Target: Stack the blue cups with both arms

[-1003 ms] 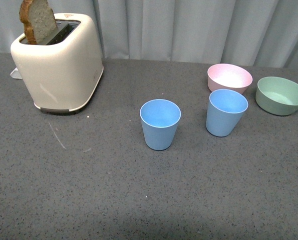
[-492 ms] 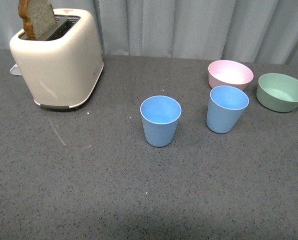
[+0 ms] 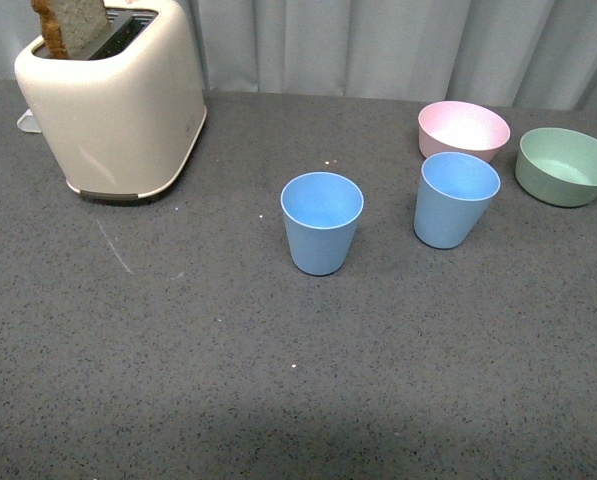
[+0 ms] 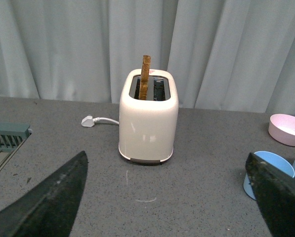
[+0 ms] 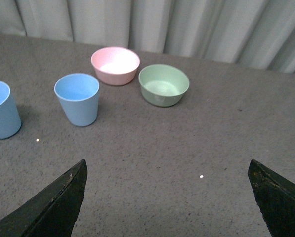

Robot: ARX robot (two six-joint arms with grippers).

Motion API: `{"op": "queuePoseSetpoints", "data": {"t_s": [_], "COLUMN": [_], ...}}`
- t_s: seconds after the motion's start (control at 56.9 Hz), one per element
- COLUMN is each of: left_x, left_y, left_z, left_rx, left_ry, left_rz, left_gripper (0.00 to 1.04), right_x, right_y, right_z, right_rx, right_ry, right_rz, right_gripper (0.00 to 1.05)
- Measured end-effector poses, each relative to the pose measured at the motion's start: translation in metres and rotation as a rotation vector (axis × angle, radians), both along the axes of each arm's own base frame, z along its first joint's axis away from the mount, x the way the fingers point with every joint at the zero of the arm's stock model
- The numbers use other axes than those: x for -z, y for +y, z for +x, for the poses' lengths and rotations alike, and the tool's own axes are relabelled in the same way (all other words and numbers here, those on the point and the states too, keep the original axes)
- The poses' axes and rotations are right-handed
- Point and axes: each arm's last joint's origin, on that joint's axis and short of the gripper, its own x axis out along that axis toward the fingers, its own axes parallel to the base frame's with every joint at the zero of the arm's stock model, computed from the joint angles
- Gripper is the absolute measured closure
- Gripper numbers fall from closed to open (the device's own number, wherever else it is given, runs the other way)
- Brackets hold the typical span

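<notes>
The centre blue cup [image 3: 321, 225] and the right blue cup [image 3: 455, 202] stand upright and apart on the speckled grey table [image 3: 278, 390]. The right blue cup is just in front of the pink bowl [image 3: 463, 130]. Compared with one second ago, all items appear higher in the front view, and their spacing is unchanged. Both cups are matte, tapered and handleless. The green bowl [image 3: 566, 166] is round and smooth. The glossy cream toaster [image 3: 113, 105] has rounded corners and holds a bread slice [image 3: 73, 25], whose top is now cropped. Left gripper [image 4: 165, 158] and right gripper [image 5: 167, 164]: flat black fingers spread wide, holding nothing.
</notes>
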Motion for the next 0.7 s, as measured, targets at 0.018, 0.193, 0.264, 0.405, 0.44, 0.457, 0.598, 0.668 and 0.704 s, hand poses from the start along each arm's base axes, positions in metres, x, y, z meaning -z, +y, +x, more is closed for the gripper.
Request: {"op": "queuePoseSetpoints", "data": {"t_s": [0.018,0.193,0.264,0.405,0.44,0.457,0.598,0.668,0.704], "left_x": [0.0,0.0,0.0,0.0,0.0,0.0,0.0,0.0,0.0], "left_y": [0.0,0.0,0.0,0.0,0.0,0.0,0.0,0.0,0.0], "left_z": [0.0,0.0,0.0,0.0,0.0,0.0,0.0,0.0,0.0], "left_rx": [0.0,0.0,0.0,0.0,0.0,0.0,0.0,0.0,0.0], "left_ry": [0.0,0.0,0.0,0.0,0.0,0.0,0.0,0.0,0.0], "left_rz": [0.0,0.001,0.001,0.001,0.001,0.001,0.002,0.001,0.001], "left_gripper": [0.05,0.07,0.07,0.07,0.07,0.07,0.07,0.07,0.07], "right_x": [0.0,-0.012,-0.011,0.006,0.009,0.011,0.017,0.019,0.02], "right_y": [0.0,-0.002,-0.002,0.001,0.003,0.004,0.018,0.029,0.032], "right_z": [0.004,0.062,0.088,0.152,0.164,0.172,0.22,0.248,0.253], "right_rx": [-0.005,-0.026,-0.025,-0.013,-0.008,-0.007,-0.006,0.008,0.014], "right_ry": [0.013,0.093,0.159,0.376,0.413,0.435,0.545,0.582,0.592], "right_rz": [0.003,0.034,0.055,0.125,0.146,0.16,0.25,0.289,0.299], "right_gripper": [0.1,0.1,0.1,0.1,0.1,0.1,0.1,0.1,0.1]}}
